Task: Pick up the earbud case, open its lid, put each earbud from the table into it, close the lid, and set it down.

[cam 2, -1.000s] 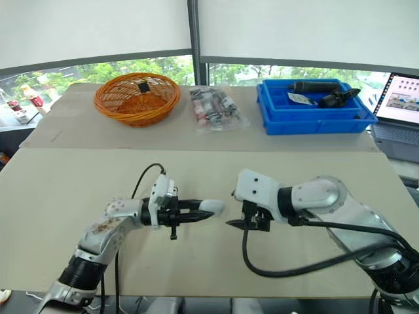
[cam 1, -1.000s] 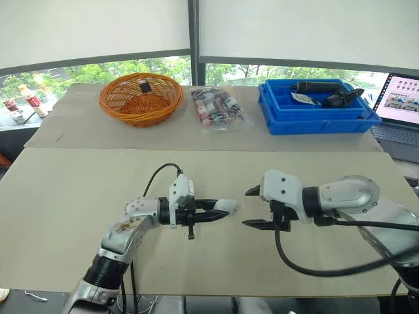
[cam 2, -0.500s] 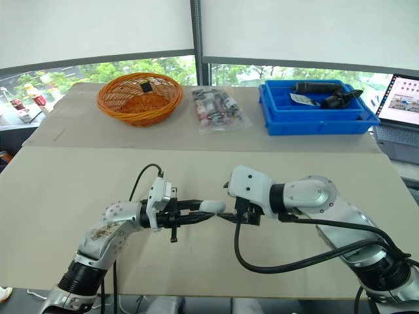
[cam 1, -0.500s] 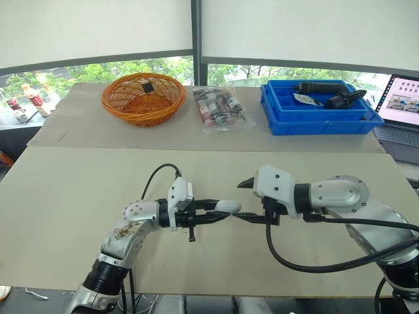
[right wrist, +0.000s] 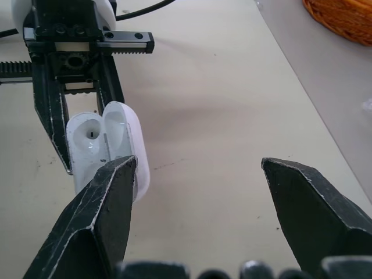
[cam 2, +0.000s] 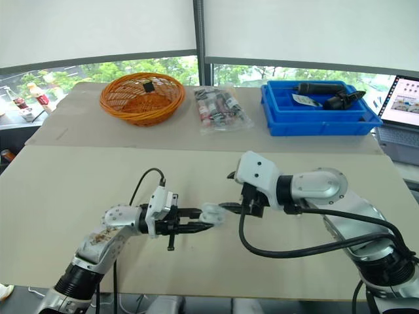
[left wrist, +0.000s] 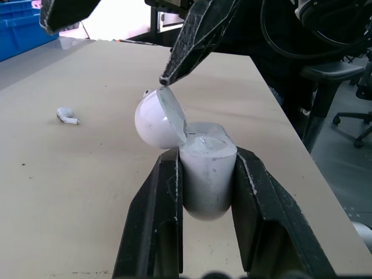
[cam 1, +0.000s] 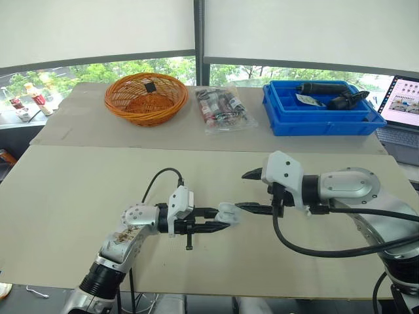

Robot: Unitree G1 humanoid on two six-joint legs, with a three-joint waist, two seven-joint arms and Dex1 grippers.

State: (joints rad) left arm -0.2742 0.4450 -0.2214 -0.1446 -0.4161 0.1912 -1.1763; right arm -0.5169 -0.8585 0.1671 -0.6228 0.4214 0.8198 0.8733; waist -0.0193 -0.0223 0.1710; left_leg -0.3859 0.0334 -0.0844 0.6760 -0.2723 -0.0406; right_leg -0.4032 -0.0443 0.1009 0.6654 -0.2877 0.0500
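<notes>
Left end effector (cam 1: 221,217) clamped on earbud case (left wrist: 206,180) flanks; right end effector (right wrist: 197,165) apart; case probably light, slick; lid (left wrist: 154,119) hinge delicate.

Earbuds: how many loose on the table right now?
2. Two earbuds lie on the table, apart from the open earbud case held in the left end effector.
</notes>
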